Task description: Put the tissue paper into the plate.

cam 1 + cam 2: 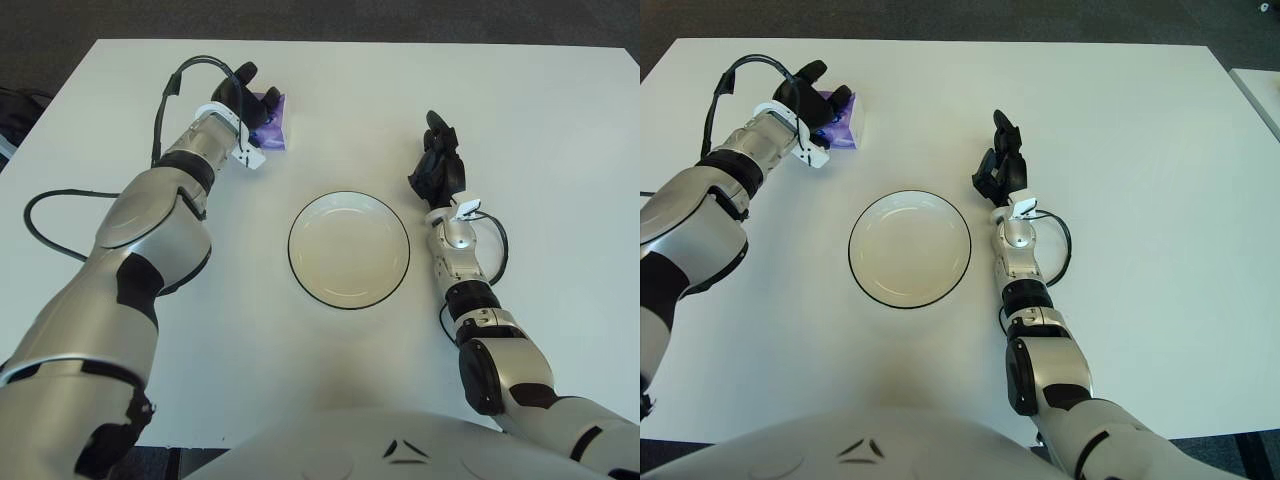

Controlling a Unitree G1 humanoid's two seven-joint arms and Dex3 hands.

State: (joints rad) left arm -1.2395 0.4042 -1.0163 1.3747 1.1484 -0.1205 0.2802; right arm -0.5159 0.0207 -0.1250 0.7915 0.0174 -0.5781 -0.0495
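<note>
Far left of the plate (349, 249), toward the counter's (560, 130) back edge: purple tissue paper packet (270, 119) lying on the white surface. Left hand (246, 100) on it, dark fingers open at the packet's left side. Plate holds nothing. Right hand (437, 165) just right of plate, fingers relaxed, gripping nothing.
</note>
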